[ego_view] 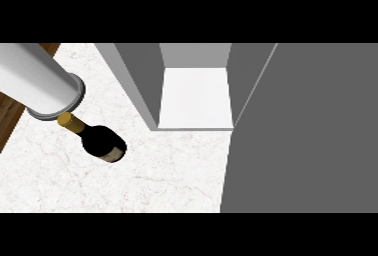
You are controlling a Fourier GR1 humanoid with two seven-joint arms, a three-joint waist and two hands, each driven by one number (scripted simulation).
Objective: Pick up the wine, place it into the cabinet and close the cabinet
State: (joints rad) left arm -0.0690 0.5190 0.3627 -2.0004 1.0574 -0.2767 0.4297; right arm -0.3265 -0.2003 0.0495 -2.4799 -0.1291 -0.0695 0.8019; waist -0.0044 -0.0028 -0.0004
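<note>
Nearest me the white marble counter [111, 185] lies bare, and on it, toward the left, the dark wine bottle [101, 141] with its gold-capped neck pointing up-left toward a grey cylinder [37, 82] at the top left corner. To the right, a wide grey cabinet door [310, 130] stands open, and beyond it the cabinet [196, 95] shows a white shelf between grey walls. No hand shows anywhere, so I cannot tell how either one is held.
</note>
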